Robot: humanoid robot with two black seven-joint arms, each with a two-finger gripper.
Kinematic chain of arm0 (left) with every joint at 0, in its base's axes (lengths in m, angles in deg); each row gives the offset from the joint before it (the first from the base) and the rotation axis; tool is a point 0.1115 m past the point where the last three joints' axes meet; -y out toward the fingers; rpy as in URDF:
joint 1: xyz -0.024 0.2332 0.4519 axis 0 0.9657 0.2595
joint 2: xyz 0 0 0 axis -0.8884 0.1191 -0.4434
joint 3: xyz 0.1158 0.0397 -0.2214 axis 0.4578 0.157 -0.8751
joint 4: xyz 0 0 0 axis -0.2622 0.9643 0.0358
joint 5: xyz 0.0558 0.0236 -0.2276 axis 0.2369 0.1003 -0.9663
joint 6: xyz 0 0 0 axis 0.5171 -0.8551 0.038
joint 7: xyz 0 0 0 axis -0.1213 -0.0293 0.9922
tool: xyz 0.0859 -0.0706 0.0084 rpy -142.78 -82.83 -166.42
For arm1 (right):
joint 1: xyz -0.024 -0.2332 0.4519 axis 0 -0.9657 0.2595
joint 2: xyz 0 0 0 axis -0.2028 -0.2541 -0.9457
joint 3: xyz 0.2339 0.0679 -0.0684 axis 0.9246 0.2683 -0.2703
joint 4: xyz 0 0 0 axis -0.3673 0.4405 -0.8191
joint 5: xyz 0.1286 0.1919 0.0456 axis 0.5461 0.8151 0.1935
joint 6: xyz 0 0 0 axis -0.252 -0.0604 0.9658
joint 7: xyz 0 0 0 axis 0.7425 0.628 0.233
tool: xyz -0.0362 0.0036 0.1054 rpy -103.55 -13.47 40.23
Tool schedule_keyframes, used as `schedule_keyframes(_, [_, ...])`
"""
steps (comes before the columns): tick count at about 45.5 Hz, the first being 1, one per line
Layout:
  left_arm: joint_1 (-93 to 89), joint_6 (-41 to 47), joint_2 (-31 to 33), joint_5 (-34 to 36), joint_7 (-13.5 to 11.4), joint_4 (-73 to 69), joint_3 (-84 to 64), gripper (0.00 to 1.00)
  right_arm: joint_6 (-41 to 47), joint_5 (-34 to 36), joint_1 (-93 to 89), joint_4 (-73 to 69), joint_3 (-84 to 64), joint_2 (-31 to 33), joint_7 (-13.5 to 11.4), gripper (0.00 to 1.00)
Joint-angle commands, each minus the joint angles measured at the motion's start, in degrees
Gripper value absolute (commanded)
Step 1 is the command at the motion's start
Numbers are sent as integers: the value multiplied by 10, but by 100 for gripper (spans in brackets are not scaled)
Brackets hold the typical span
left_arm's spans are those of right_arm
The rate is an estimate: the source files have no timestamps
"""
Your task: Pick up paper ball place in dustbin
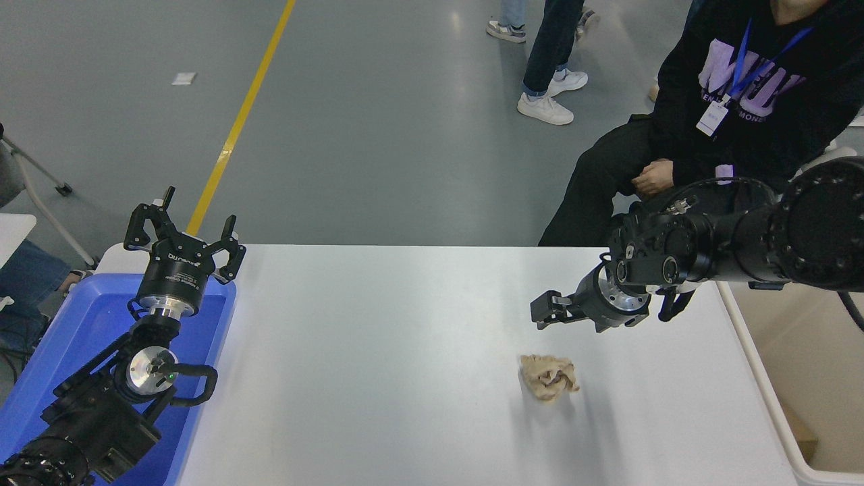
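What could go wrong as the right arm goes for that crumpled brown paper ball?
The right pincer hangs beyond the crumpled tan-brown paper ball, pointing almost straight down; a low sweep might knock the light ball away across the white table. The big white plastic dustbin sits partly behind the arm, so the carry could clip its rim.

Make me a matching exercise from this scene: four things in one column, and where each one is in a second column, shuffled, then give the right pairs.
Things
1. paper ball
2. left gripper
3. right gripper
4. dustbin

Places
A. at the table's right end, partly behind the right arm
B. lying alone on the white table, right of its middle
C. parked over the far end of the blue tray, at the lower left
D. above the table, just beyond the tan lump, apart from it

Pairs: 1-B, 2-C, 3-D, 4-A
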Motion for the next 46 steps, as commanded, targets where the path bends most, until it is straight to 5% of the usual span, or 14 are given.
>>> schedule_keyframes(1, [0,0,0,0,0,0,0,98,-24,0,-44,23,2,-8,0,100])
schedule_keyframes(46, [0,0,0,0,0,0,0,98,-18,0,-60,17,39,-8,0,100])
